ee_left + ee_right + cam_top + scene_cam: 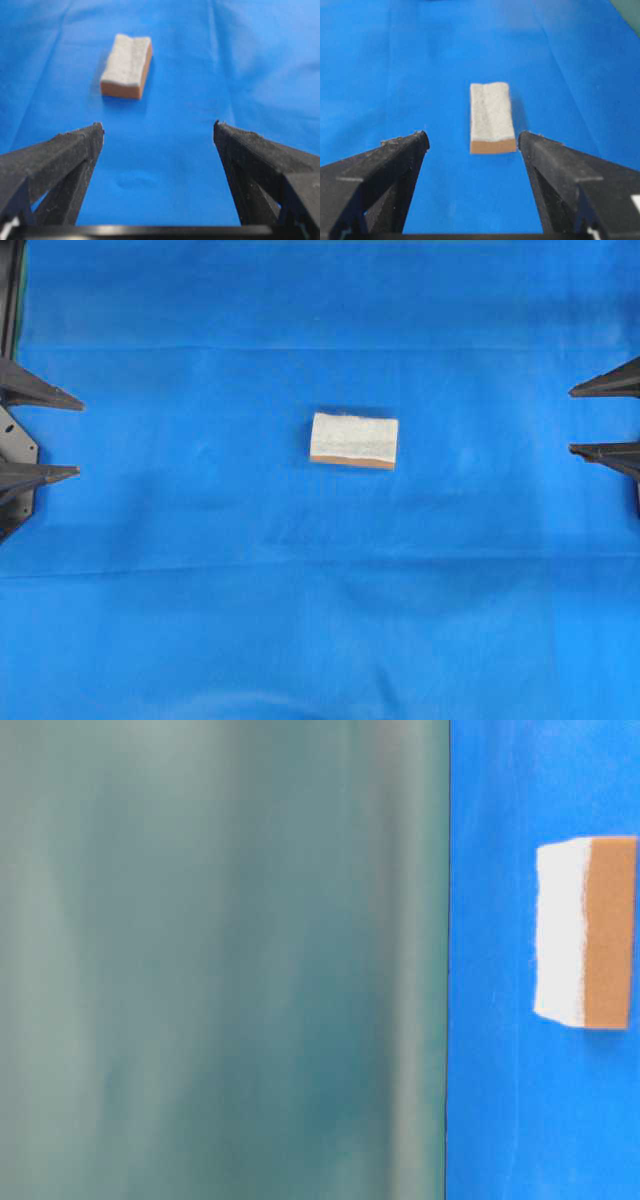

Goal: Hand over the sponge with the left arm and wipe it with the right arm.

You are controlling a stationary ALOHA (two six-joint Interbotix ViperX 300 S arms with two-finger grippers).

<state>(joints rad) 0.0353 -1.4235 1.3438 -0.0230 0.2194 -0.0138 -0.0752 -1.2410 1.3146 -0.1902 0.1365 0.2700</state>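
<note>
We are seeing no bin or tray here; the only thing bearing anything is the blue cloth, and the sponge is lying on it alone, near the middle in the overhead view, touching nothing else.

We are seeing only the fingertips of each arm in that view. The left gripper is poking in from the left edge, its two black fingers pointing level toward the middle and standing wide apart with nothing between them. The right gripper is reaching in from the right edge the same way, its jaws spread and empty. Both are sitting well apart from the sponge, one on each side of it.

In the left wrist view, the left gripper is facing the sponge, which is lying ahead and a little to the left of the gap. In the right wrist view, the right gripper is facing the sponge almost squarely.

The sponge is lying flat with its grey-white scouring face up and the thin tan-orange layer showing along the near edge. Its long axis is running left to right in the overhead view, so one short end is pointing at each gripper.

In the table-level view, the sponge is showing against the blue cloth beside a blurred grey-green surface that we cannot identify.
</note>
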